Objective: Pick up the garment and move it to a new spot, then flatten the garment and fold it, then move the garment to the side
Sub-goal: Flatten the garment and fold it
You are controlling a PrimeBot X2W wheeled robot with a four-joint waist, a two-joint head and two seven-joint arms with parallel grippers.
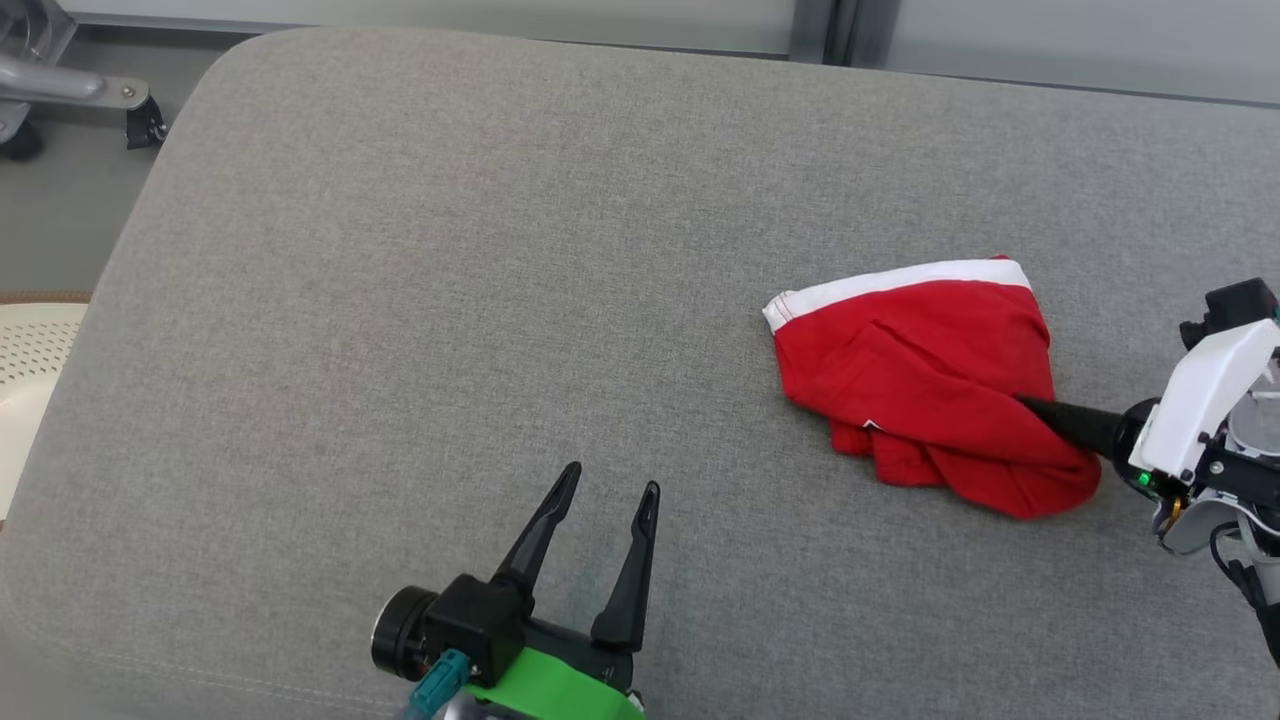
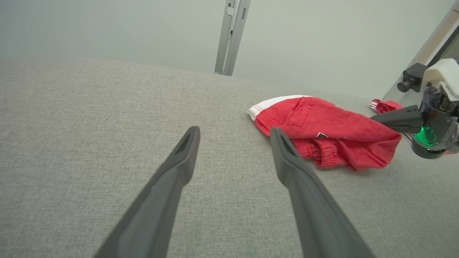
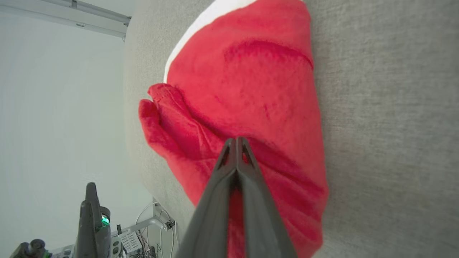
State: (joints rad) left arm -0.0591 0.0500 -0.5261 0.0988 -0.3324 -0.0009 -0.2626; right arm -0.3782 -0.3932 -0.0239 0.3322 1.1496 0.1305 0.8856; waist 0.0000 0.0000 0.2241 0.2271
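One red garment [image 1: 920, 380] with a white waistband lies in a crumpled heap on the right side of a padded, grey-fabric counter [image 1: 450, 300]. It rests on the surface, bunched and creased, with the white band along its far edge.

Judging by this, the task is at its very start. A grip has been taken, but the garment is not yet lifted. Carrying it to a new spot, flattening it, folding it and moving it aside all remain to be done.

The right pincer [image 1: 1030, 405] reaches in from the right edge and meets the garment at its near right part. In the right wrist view, its two dark fingers are pressed together at the tips, with a fold of red cloth [image 3: 251, 89] caught between them [image 3: 236, 141].

The left pincer [image 1: 612, 482] hovers over bare grey fabric at the near middle of the counter, fingers spread wide and holding nothing. The garment sits well apart from it, to its right and slightly farther away. In the left wrist view the heap [image 2: 322, 122] shows just beyond the right fingertip of this pincer [image 2: 235, 132].
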